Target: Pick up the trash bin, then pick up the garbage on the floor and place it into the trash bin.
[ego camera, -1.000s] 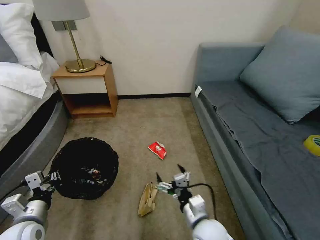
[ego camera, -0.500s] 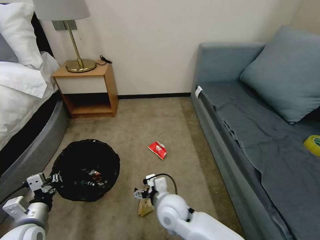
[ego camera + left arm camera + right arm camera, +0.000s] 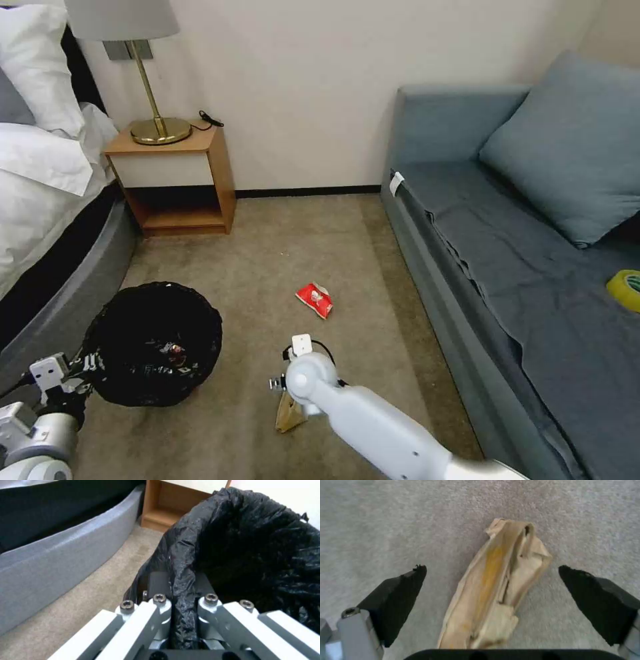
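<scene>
The trash bin (image 3: 152,341), lined with a crinkled black bag, hangs at the lower left with my left gripper (image 3: 79,371) shut on its rim; the left wrist view shows the bag's folded edge (image 3: 182,610) pinched between the jaws. Some litter lies inside the bin. A crumpled brown paper bag (image 3: 493,590) lies on the carpet, and my right gripper (image 3: 493,580) hovers right over it, open, one black fingertip (image 3: 403,590) on each side. In the head view the right wrist (image 3: 300,373) covers most of that bag (image 3: 288,415). A red-and-white packet (image 3: 315,299) lies farther out on the carpet.
A grey sofa (image 3: 520,267) runs along the right, with a yellow tape roll (image 3: 625,287) on its seat. A wooden nightstand (image 3: 177,180) with a brass lamp stands at the wall, and the bed's grey base (image 3: 63,280) curves along the left. Carpet lies open between them.
My right arm swung left and down over the brown paper bag, its wrist now covering the bag in the head view. The left gripper and bin shifted slightly left and down.
</scene>
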Tool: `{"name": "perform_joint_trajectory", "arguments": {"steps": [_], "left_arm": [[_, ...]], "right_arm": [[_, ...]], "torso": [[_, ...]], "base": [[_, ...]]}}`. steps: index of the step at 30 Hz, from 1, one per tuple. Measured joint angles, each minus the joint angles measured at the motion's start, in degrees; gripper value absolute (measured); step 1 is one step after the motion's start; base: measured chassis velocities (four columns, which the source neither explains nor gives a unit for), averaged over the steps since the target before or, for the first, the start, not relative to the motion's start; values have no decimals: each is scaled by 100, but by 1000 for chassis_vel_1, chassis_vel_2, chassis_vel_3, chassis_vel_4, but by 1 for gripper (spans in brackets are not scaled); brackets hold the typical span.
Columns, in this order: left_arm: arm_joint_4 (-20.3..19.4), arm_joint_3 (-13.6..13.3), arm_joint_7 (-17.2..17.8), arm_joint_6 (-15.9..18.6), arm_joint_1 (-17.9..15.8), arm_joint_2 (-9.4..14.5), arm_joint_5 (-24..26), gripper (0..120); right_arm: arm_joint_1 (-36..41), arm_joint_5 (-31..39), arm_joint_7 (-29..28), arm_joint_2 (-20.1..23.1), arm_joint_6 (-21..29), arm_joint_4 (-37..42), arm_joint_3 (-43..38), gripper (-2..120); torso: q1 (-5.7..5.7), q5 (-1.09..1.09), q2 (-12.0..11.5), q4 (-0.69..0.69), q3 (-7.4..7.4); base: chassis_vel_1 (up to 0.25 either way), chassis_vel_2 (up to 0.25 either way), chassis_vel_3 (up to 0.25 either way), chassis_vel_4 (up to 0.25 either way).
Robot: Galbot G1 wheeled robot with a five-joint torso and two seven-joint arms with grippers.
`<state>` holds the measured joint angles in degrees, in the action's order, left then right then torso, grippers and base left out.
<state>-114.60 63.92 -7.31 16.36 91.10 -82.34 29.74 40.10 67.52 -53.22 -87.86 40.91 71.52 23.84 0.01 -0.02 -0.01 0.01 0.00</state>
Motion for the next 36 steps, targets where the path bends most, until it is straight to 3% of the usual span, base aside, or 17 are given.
{"name": "perform_joint_trajectory", "arguments": {"steps": [4, 9, 20, 36], "left_arm": [[71, 51, -12, -32, 11, 50, 60, 4], [104, 85, -12, -43, 16, 88, 100, 4], [144, 86, -13, -68, 10, 126, 125, 4], [146, 24, -2, -70, -26, 79, 70, 4]], "right_arm": [[-106, -479, 244, -410, -90, -718, -30, 100], [-109, -907, 418, -459, -144, -1228, -57, 100], [56, -1225, 721, -444, -257, -1436, -13, 100], [183, -1375, 1043, -430, -331, -1453, 26, 44]], "torso": [[0, 1, 0, 1, 0], [0, 1, 1, -1, 0], [0, 2, 1, -1, -1], [0, 2, 1, -1, -1]], "base": [[0, 0, 0, 0], [0, 0, 0, 0], [0, 0, 0, 0], [0, 0, 0, 0]]}}
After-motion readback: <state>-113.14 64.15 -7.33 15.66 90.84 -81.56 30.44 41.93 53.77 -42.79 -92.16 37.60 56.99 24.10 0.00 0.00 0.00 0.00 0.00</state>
